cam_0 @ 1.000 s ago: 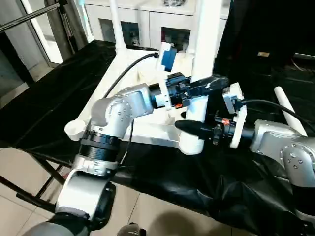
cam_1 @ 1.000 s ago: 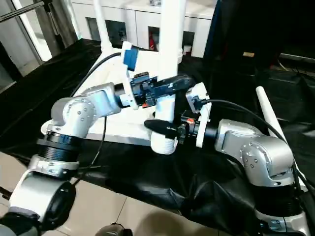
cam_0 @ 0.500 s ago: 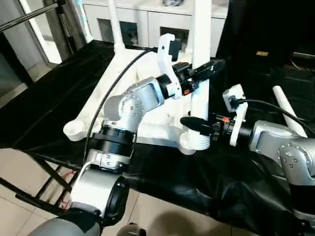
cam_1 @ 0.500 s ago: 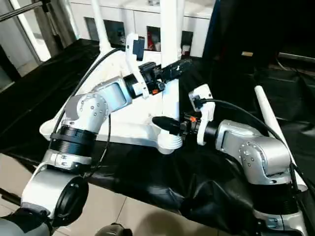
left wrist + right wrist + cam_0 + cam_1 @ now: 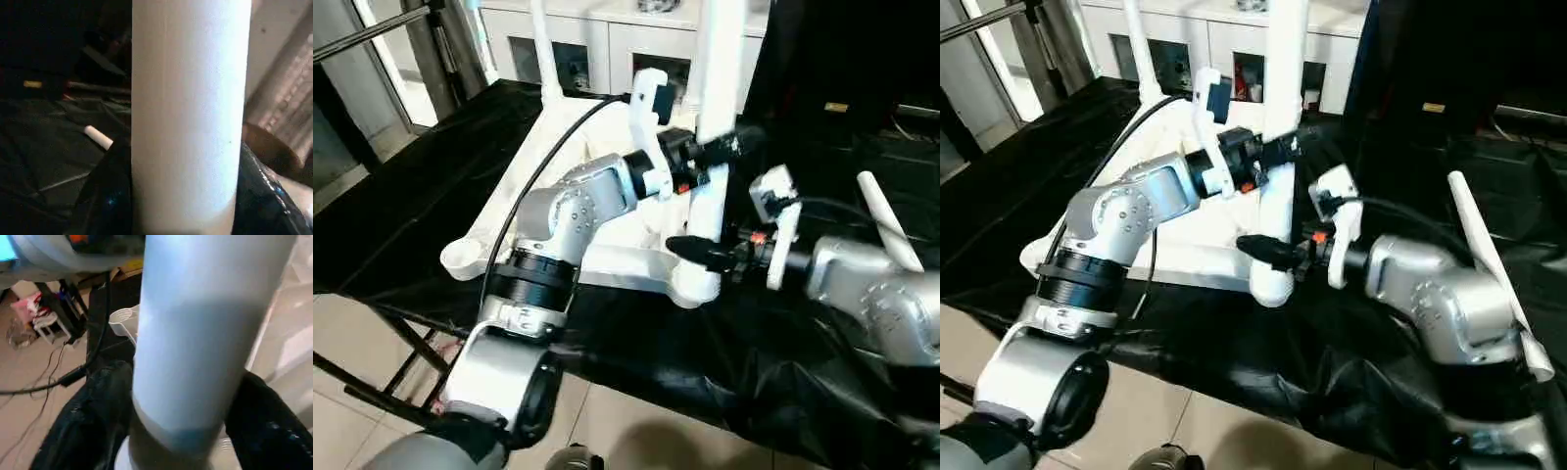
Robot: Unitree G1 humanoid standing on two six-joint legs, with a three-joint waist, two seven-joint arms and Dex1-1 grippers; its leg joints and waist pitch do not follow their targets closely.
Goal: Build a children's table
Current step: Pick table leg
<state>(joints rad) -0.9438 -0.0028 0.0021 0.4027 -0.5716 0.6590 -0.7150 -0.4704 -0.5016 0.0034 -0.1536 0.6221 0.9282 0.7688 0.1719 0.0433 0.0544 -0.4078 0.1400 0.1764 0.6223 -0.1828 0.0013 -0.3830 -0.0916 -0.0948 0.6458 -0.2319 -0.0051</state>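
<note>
The children's table lies upside down on black cloth, its white top [image 5: 607, 259] showing the ribbed underside. One white leg [image 5: 717, 59] is held upright at the near right corner socket [image 5: 698, 287]. My left gripper [image 5: 726, 147] is shut on this leg about halfway up, and the black fingers [image 5: 105, 196] press against both sides of the tube [image 5: 188, 112]. My right gripper [image 5: 695, 247] is at the same leg [image 5: 195, 333] low down, just above the socket. A second leg [image 5: 539, 49] stands in the far left corner.
A loose white leg [image 5: 886, 220] lies on the cloth to the right, behind my right forearm. The near left corner socket [image 5: 465, 257] stands open. A white glass-door cabinet [image 5: 607, 44] is behind. A metal stand [image 5: 406, 348] holds the work surface above the tiled floor.
My left gripper has shifted a little, staying at about the same height. My right arm has shifted slightly toward the leg.
</note>
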